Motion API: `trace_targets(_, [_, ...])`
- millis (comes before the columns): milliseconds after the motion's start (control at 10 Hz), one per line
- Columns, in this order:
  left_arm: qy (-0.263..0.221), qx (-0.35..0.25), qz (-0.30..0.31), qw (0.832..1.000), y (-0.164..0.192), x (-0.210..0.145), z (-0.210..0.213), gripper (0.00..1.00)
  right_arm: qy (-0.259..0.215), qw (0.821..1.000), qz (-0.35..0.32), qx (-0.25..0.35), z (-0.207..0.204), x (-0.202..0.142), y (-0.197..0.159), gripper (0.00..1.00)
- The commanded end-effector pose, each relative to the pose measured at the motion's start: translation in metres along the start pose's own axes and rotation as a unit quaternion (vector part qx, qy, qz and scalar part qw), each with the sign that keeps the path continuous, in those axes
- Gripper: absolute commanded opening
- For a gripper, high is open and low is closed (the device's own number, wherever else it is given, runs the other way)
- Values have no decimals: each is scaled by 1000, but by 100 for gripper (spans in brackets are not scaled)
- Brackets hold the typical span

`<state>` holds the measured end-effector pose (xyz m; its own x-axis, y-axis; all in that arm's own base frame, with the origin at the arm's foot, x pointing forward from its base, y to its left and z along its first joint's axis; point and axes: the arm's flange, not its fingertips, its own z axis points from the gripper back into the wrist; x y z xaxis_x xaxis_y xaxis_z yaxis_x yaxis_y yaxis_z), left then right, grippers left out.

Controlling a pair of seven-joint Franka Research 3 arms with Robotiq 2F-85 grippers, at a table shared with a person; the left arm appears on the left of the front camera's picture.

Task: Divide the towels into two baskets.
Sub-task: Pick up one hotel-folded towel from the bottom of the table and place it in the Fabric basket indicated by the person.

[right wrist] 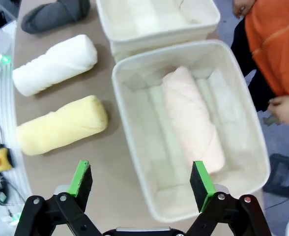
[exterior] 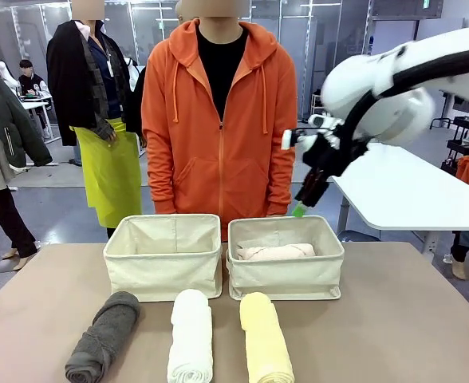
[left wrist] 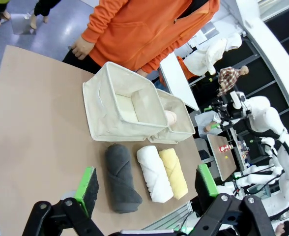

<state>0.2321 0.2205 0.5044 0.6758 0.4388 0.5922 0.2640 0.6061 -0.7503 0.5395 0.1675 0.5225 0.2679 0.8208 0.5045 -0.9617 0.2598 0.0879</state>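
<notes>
Two cream baskets stand side by side at the table's far middle. The left basket (exterior: 164, 267) holds nothing I can see. The right basket (exterior: 286, 275) holds the pink-beige towel (exterior: 276, 251) lying lengthwise (right wrist: 193, 118). In front of them lie the dark grey towel (exterior: 103, 335), the white towel (exterior: 191, 335) and the pale yellow towel (exterior: 265, 339), side by side. My right gripper (exterior: 302, 206) hangs open above the right basket's far right corner, nothing between its fingers (right wrist: 142, 172). My left gripper (left wrist: 147, 189) is open, high above the table's near edge, and holds nothing.
A person in an orange hoodie (exterior: 218, 120) stands close behind the baskets, hands down at the sides (right wrist: 282, 108). A white table (exterior: 410, 191) stands behind on the right. Bare brown tabletop (exterior: 410, 319) spreads on both sides of the towels.
</notes>
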Motion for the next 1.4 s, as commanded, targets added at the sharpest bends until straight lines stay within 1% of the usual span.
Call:
trace_targets(0, [-5,-10,-6,1000,0,1,2,100,-46,996,-57,47,12,-53,13,100])
trace_targets(100, [-5,-10,-6,1000,0,1,2,100,-118,986,-98,67,30,-89,13,100])
trace_targets(200, [-5,-10,-6,1000,0,1,2,100,-168,973,-133,81,43,-126,11,100])
trace_targets(300, [-5,-10,-6,1000,0,1,2,100,-197,962,-173,74,56,-163,11,100])
trace_targets(400, [-5,-10,-6,1000,0,1,2,100,-244,946,-203,67,70,-198,13,100])
trace_targets(500, [-5,-10,-6,1000,0,1,2,100,-284,928,-233,65,84,-236,17,100])
trace_targets(600, [-5,-10,-6,1000,0,1,2,100,-336,904,-255,67,93,-270,21,100])
trace_targets(700, [-5,-10,-6,1000,0,1,2,100,-377,881,-278,70,99,-304,26,100])
trace_targets(800, [-5,-10,-6,1000,0,1,2,100,-388,865,-306,84,100,-333,33,100])
trace_targets(900, [-5,-10,-6,1000,0,1,2,100,-413,843,-339,65,101,-368,44,100])
trace_targets(1000, [-5,-10,-6,1000,0,1,2,100,-425,823,-371,66,99,-396,59,100])
trace_targets(1100, [-5,-10,-6,1000,0,1,2,100,-420,809,-407,53,99,-421,76,100])
trace_targets(1200, [-5,-10,-6,1000,0,1,2,100,-417,804,-420,51,101,-435,90,100])
trace_targets(1300, [-5,-10,-6,1000,0,1,2,100,-409,804,-427,61,102,-443,100,100])
